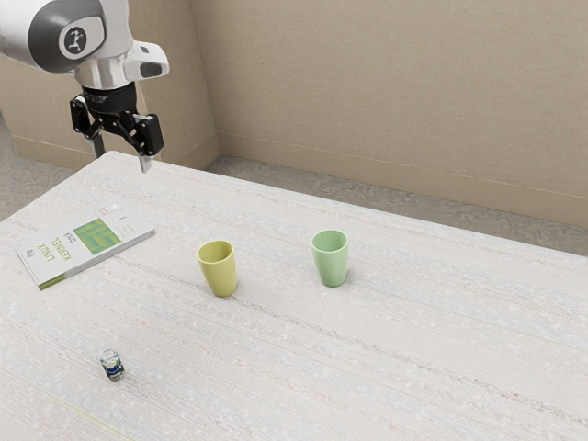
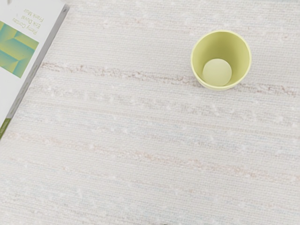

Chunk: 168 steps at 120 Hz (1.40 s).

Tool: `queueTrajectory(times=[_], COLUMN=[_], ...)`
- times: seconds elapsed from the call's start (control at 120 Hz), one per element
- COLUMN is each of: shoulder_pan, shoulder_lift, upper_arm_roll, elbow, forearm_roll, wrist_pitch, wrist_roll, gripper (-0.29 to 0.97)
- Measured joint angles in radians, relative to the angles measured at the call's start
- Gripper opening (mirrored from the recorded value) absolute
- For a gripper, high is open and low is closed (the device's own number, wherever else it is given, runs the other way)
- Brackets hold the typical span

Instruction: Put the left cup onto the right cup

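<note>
A yellow cup (image 1: 218, 267) stands upright on the pale table (image 1: 386, 358), toward the exterior view's left. An upright green cup (image 1: 330, 257) stands a short way to its right, apart from it. My black gripper (image 1: 120, 154) hangs high over the table's far left corner, well above and to the left of both cups. Its fingers are spread open with nothing between them. In the wrist view I look straight down into the yellow cup (image 2: 221, 60), which is empty.
A white book with a green cover patch (image 1: 84, 244) lies flat left of the yellow cup, its edge also in the wrist view (image 2: 21, 51). A small jar (image 1: 112, 365) stands near the front left. Beige walls rise behind the table.
</note>
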Motion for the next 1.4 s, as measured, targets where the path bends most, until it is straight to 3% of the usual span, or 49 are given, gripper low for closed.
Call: queueTrajectory(times=[0.533, 0.892, 1.125, 1.4], shoulder_pan=[-0.016, 0.022, 0.032, 0.026], shoulder_lift=[0.072, 0.219, 0.291, 0.357], upper_arm_roll=[-0.044, -0.047, -0.048, -0.072], elbow=[-0.039, -0.089, -0.090, -0.089], forearm_roll=[-0.017, -0.169, -0.221, -0.234], wrist_pitch=[0.052, 0.169, 0.240, 0.324], wrist_roll=[0.006, 0.004, 0.003, 0.003], gripper=[0.68, 0.68, 0.68, 0.68])
